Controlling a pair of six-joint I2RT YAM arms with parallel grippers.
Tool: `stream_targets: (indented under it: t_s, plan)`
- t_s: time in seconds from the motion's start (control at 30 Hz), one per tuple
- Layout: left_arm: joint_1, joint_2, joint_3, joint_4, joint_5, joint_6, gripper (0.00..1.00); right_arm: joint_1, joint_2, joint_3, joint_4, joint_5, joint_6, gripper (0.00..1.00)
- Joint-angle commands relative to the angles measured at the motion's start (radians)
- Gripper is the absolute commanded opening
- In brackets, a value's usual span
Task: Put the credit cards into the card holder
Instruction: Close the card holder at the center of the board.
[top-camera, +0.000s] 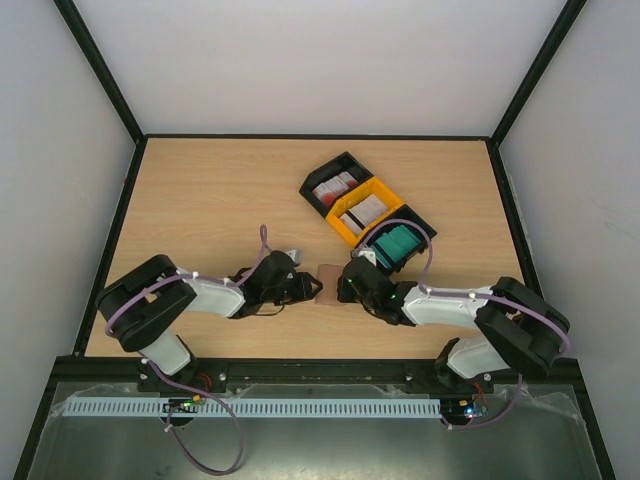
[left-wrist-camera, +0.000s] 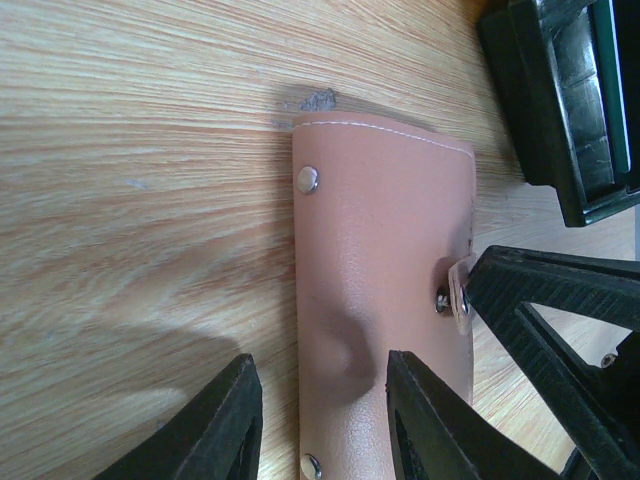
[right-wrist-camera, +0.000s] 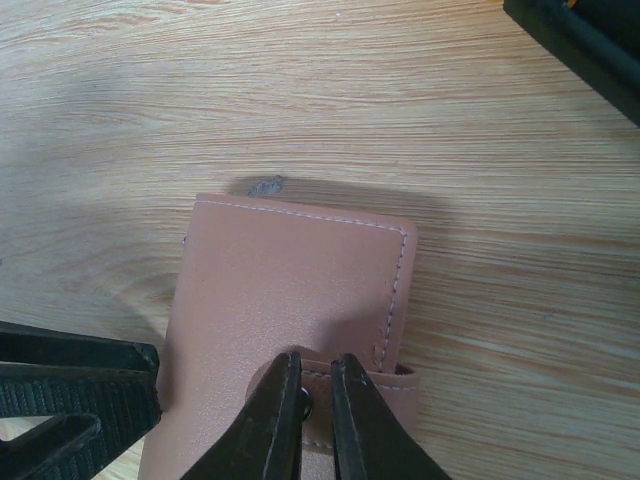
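Observation:
The reddish-brown card holder lies folded shut on the table between both grippers. In the left wrist view my left gripper is open: one finger is over the table beside the card holder, the other is just over its cover, which is in shadow there. My right gripper is over the snap strap of the card holder, its jaws a narrow gap apart around the stud. The credit cards sit in trays behind: red-and-white, whitish, teal.
Three joined trays, black, yellow and black, run diagonally at the back right, close behind the right wrist. A black tray wall shows near the holder. Black frame rails edge the wooden table.

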Motion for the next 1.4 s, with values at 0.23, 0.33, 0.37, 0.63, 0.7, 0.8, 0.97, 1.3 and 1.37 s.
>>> stream_targets:
  t_s: [0.23, 0.33, 0.37, 0.63, 0.7, 0.8, 0.97, 1.3, 1.37]
  plan:
    - [-0.007, 0.050, -0.023, -0.157, -0.032, 0.021, 0.38, -0.003, 0.032, 0.014, -0.013, -0.052, -0.016, 0.06]
    - [-0.006, 0.056, -0.021, -0.154, -0.031, 0.021, 0.38, -0.003, 0.029, 0.013, -0.019, -0.059, -0.021, 0.06]
    - [-0.008, 0.061, -0.021, -0.153, -0.031, 0.021, 0.38, -0.003, 0.030, 0.013, -0.019, -0.062, -0.024, 0.06]
    - [-0.009, 0.074, -0.015, -0.154, -0.029, 0.025, 0.37, -0.003, 0.013, 0.000, -0.002, -0.075, -0.037, 0.13]
    - [-0.010, 0.074, -0.015, -0.154, -0.029, 0.025, 0.37, -0.003, 0.013, -0.001, -0.002, -0.078, -0.039, 0.12]
    - [-0.009, 0.076, -0.013, -0.154, -0.029, 0.024, 0.37, -0.003, 0.028, 0.004, -0.010, -0.084, -0.046, 0.08]
    - [-0.010, 0.080, -0.011, -0.154, -0.029, 0.024, 0.37, -0.003, 0.043, 0.006, -0.028, -0.089, -0.059, 0.03]
    - [-0.010, 0.084, -0.010, -0.155, -0.030, 0.024, 0.37, 0.001, 0.107, 0.000, -0.053, -0.099, -0.047, 0.02]
    - [-0.010, 0.084, -0.011, -0.157, -0.032, 0.023, 0.37, 0.002, 0.115, -0.005, -0.053, -0.102, -0.039, 0.02]
